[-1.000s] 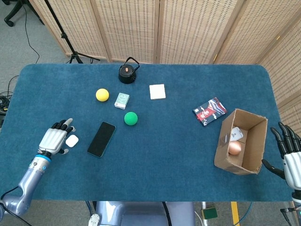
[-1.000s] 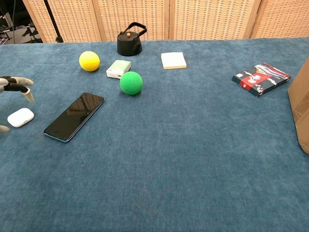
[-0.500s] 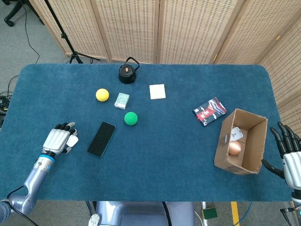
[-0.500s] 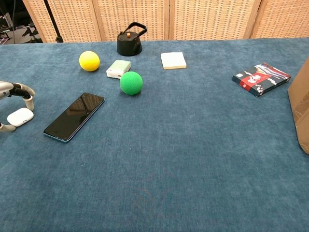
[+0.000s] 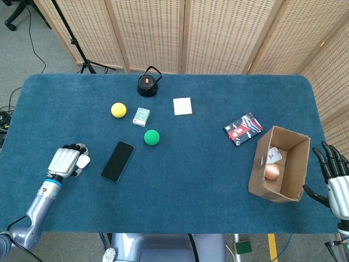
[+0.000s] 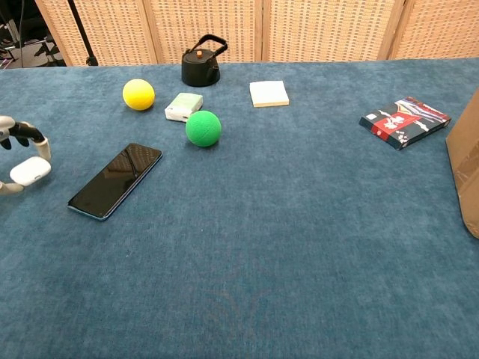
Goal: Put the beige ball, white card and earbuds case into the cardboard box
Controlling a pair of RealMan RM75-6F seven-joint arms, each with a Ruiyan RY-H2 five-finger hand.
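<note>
A blue carpeted table [image 5: 180,180] stands before woven cane screen panels [image 5: 218,33].

The left hand [image 5: 66,161] is at the table's near left edge, fingers curled around the small white earbuds case [image 6: 30,170], which sits pinched between them in the chest view; whether it is clear of the cloth cannot be told.

The right hand [image 5: 334,174] is off the far right edge, fingers spread and holding nothing, just beside the open brown cardboard box [image 5: 292,180].

Landmark: the black smartphone [image 5: 117,161], lying flat.
- The held case is just left of the phone, apart from it.
- A green ball [image 5: 151,136] is behind and right of the phone, near it.
- A small white-and-green packet [image 5: 141,116] is behind the green ball.
- A yellow ball [image 5: 118,109] is left of that packet.
- A black cast-iron teapot [image 5: 147,84] is furthest back.
- A square pale notepad [image 5: 182,106] lies behind and well right of the phone.
- A red, black and white card pack [image 5: 243,129] is further right, near the box.
- The box is well right of the phone; inside it lie the beige ball [image 5: 271,171] and the white card [image 5: 274,155].
</note>
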